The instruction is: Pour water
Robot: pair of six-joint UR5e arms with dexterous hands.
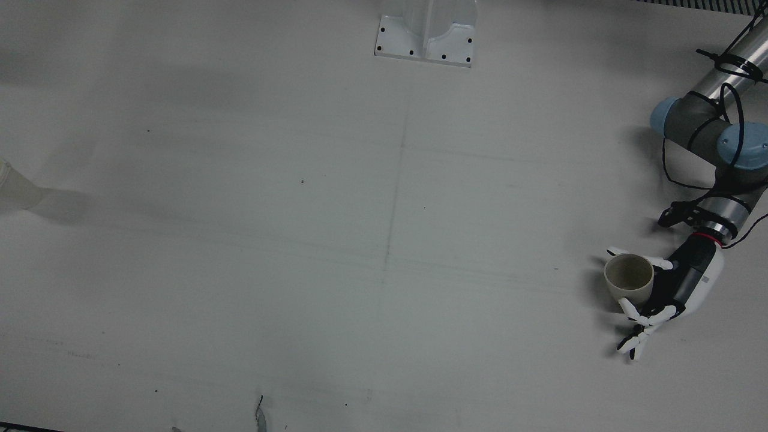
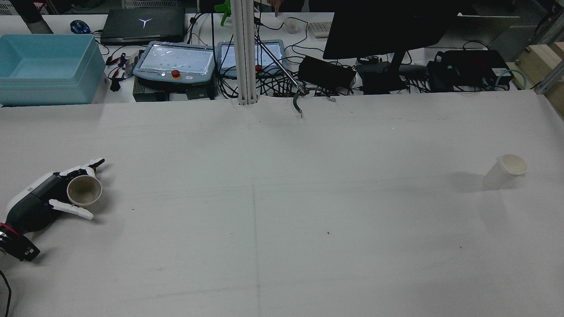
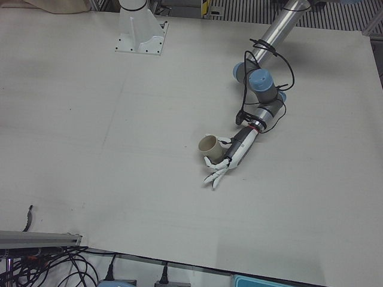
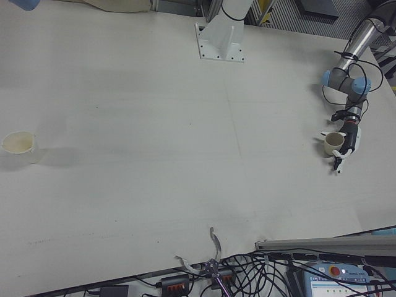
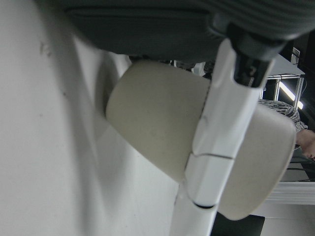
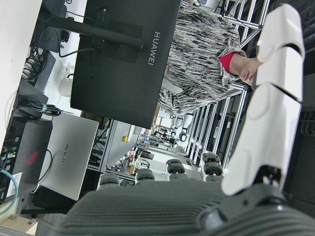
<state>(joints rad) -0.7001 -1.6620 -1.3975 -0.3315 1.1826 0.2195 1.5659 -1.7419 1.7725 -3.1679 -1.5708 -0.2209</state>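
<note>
Rear view: white table (image 2: 282,198), cluttered desk (image 2: 273,57) behind.

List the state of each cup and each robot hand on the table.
Beige cup: upright, mouth open, no liquid visible inside.
Left robot hand: fingers wrapped around the beige cup.
White cup: upright, standing alone at the opposite end.
Right robot hand: over no table view; open or shut unclear.

Beige cup (image 1: 628,280), black-and-white left robot hand (image 1: 672,294), translucent white cup (image 2: 505,171), pale grey table (image 1: 336,240), turquoise bin (image 2: 46,68)
</note>
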